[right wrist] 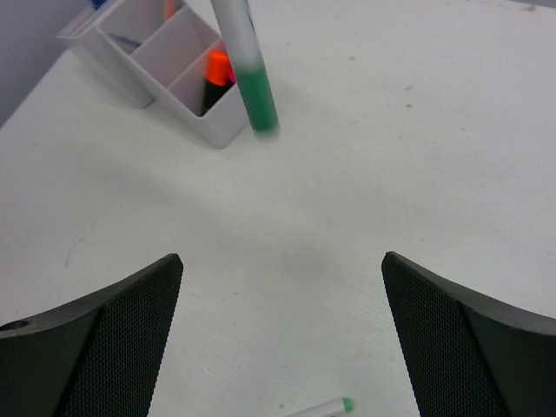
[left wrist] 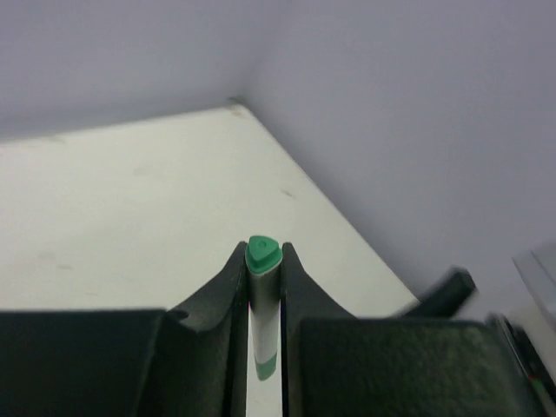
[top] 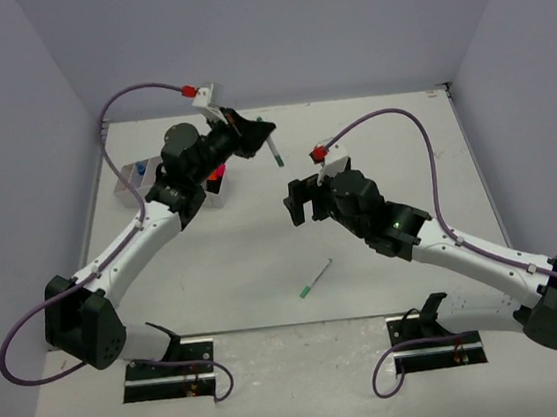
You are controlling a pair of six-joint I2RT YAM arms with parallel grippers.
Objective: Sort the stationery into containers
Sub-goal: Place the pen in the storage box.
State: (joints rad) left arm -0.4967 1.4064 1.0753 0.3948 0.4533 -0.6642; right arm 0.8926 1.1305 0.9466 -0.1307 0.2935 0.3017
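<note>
My left gripper (top: 261, 130) is raised over the far part of the table and is shut on a white pen with green ends (top: 273, 151). In the left wrist view the pen's green cap (left wrist: 261, 254) stands between the closed fingers (left wrist: 228, 291). The same pen (right wrist: 247, 74) hangs in the right wrist view just in front of the white organiser (right wrist: 143, 54). My right gripper (top: 296, 199) stands open and empty near the table's middle, apart from the pen. A second thin green-tipped pen (top: 315, 278) lies on the table nearer the front.
The white organiser (top: 127, 183) sits at the far left, partly behind the left arm. It holds an orange highlighter (right wrist: 217, 66) and a blue-capped item (top: 140, 169). Walls close the table on three sides. The tip of the loose pen (right wrist: 328, 407) lies well below my right fingers.
</note>
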